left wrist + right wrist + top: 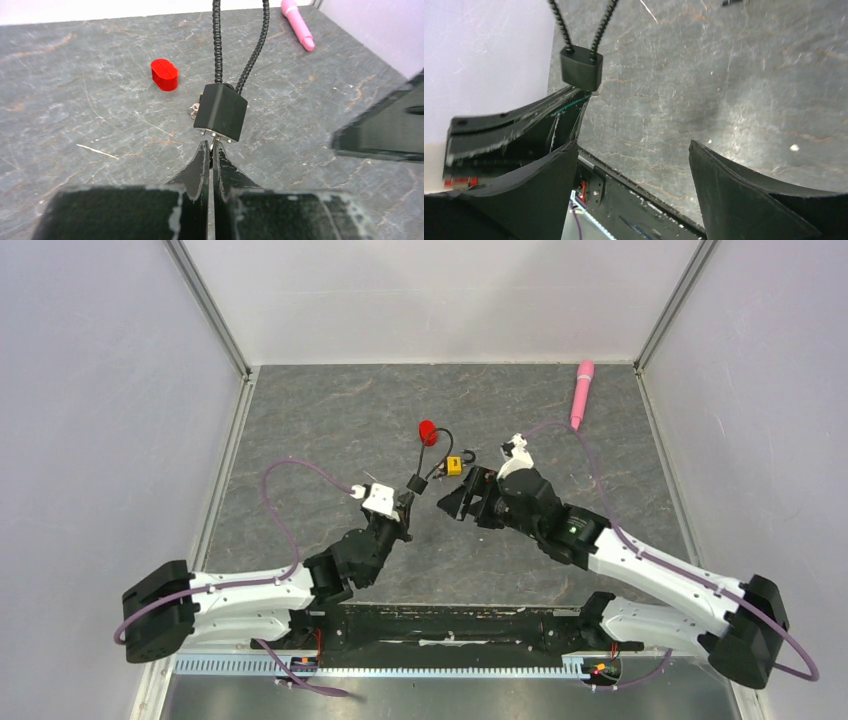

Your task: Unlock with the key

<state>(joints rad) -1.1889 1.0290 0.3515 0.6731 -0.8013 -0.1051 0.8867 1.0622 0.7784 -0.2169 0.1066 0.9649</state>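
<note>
Left gripper (210, 148) is pinched shut on the key (213, 142); only a silver sliver shows, its tip at the cord block (220, 112). Key looks light, stiff and slick, so it may twist; grip the bow flat. Yellow padlock (455, 465) near. Right gripper (633, 145) is spread, empty, crowding the block. Walls well apart.

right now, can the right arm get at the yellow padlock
Probably yes: the open right gripper sits well above the yellow padlock, and nothing lies between them.
</note>
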